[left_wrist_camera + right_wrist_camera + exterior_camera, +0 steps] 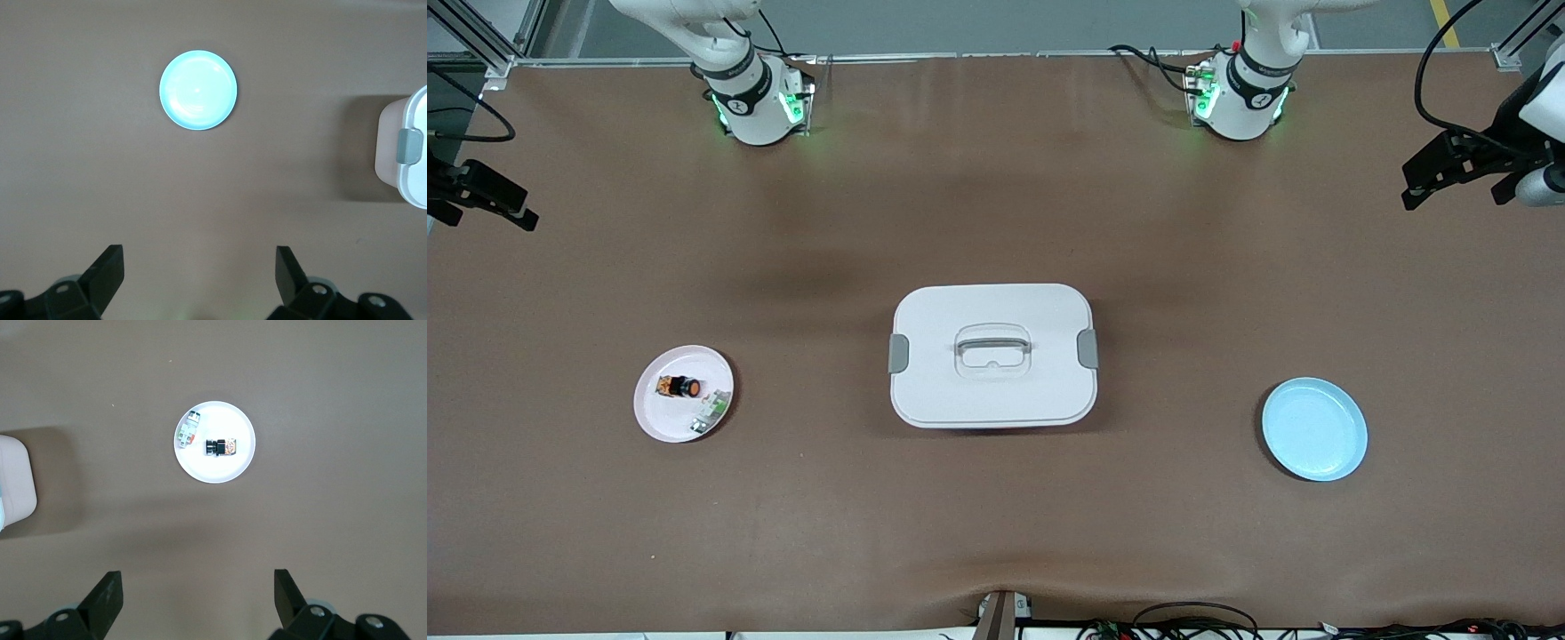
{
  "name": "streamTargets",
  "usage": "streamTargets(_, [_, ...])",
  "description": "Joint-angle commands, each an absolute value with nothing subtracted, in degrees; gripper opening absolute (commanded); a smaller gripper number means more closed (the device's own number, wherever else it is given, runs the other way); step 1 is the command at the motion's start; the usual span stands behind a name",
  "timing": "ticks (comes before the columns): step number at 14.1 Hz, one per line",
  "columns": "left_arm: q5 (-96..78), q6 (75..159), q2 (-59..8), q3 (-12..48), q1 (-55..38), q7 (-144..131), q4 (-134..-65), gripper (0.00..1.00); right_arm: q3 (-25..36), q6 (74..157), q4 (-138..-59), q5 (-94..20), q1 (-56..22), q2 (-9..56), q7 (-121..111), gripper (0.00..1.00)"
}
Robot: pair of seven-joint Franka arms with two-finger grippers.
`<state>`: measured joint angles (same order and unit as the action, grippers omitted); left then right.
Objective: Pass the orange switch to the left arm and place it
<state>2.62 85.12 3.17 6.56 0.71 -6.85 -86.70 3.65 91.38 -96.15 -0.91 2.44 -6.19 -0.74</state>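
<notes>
We're seeing the orange switch (681,387) lying on the pink plate (660,418) beside a white-and-green component (710,413), toward the right arm's end. The box (992,391) is sitting mid-table, the blue plate (1314,429) toward the left arm's end. Left gripper (199,273) and right gripper (197,597) are hovering high, fingers spread wide, holding nothing.

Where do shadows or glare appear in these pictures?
Front view: soft dark shadows on the table above the box. Left wrist view: white glare on the blue plate, and the box casts a shadow beside itself. Right wrist view: the pink plate looks washed out to white.
</notes>
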Motion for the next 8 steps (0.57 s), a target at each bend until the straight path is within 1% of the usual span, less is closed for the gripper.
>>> streamTargets(1, [1.58, 83.93, 2.99, 6.42, 0.88, -6.16, -85.61, 1.00, 3.87, 90.35, -94.57, -0.18, 2.28, -5.45, -0.62, 1.00])
streamTargets(8, [1.76, 83.94, 2.20, 6.33, 0.88, -6.24, -84.46, 1.00, 3.87, 90.35, -94.66, -0.35, 2.29, -5.45, -0.70, 1.00])
